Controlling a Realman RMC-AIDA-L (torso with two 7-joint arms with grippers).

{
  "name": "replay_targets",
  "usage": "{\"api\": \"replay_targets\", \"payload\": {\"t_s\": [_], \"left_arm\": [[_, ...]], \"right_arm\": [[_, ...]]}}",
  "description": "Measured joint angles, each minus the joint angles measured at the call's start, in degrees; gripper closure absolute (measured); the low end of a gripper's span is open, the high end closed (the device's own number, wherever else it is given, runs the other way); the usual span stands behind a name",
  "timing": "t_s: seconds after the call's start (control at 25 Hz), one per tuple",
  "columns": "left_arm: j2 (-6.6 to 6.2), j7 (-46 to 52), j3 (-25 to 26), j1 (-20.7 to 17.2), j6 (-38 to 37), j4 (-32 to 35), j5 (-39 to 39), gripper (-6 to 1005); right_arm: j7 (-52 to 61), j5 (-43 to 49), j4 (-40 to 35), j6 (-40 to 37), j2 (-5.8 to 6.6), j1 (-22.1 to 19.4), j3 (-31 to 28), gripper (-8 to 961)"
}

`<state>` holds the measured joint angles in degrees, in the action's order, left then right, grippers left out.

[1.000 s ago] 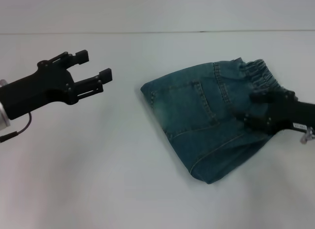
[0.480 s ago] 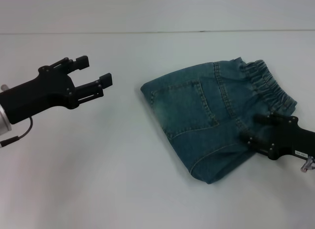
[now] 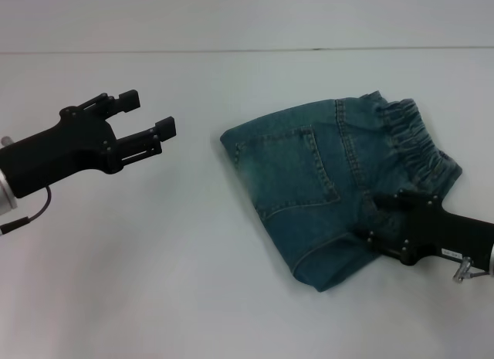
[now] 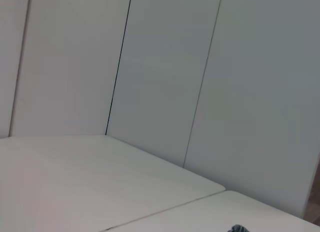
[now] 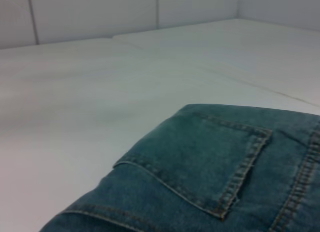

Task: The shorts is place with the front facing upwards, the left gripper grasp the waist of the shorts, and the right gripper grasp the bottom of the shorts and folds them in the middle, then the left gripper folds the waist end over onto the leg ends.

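The shorts (image 3: 309,181) lie folded in half lengthwise on the white table, right of centre, with the back patch pocket (image 3: 289,170) facing up. Their gathered waist (image 3: 413,139) points to the far right, and the leg ends (image 3: 266,203) form the left edge. My right gripper (image 3: 376,218) hovers low over the near right edge of the denim, open, its fingers spread above the cloth. My left gripper (image 3: 149,113) is raised at the left, open and empty, well away from the shorts. The right wrist view shows the pocket (image 5: 220,157) close up.
The white table (image 3: 154,259) stretches bare to the left and front of the shorts. A pale panelled wall (image 4: 160,67) stands beyond the table's far edge. A tiny bit of denim (image 4: 239,228) peeks in at the edge of the left wrist view.
My right gripper has slid from beside the waist toward the near edge of the shorts, and the near corner of the denim has shifted slightly. The left gripper has barely moved.
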<state>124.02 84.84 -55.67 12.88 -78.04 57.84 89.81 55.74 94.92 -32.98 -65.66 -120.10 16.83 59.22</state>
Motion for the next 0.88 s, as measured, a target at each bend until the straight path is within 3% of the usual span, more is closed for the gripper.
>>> {"api": "replay_targets", "payload": {"t_s": [0.48,0.88], "left_arm": [[0.00,0.1,0.1,0.0,0.0,0.0,-0.1,158],[0.08,0.2,0.1,0.0,-0.7,0.1,-0.2,158]], "right_arm": [[1.0,-0.3,0.2,0.3,-0.13,0.5,4.7,285],[3.2,-1.5,0.2,0.4,-0.45,3.5,11.3,285]]}}
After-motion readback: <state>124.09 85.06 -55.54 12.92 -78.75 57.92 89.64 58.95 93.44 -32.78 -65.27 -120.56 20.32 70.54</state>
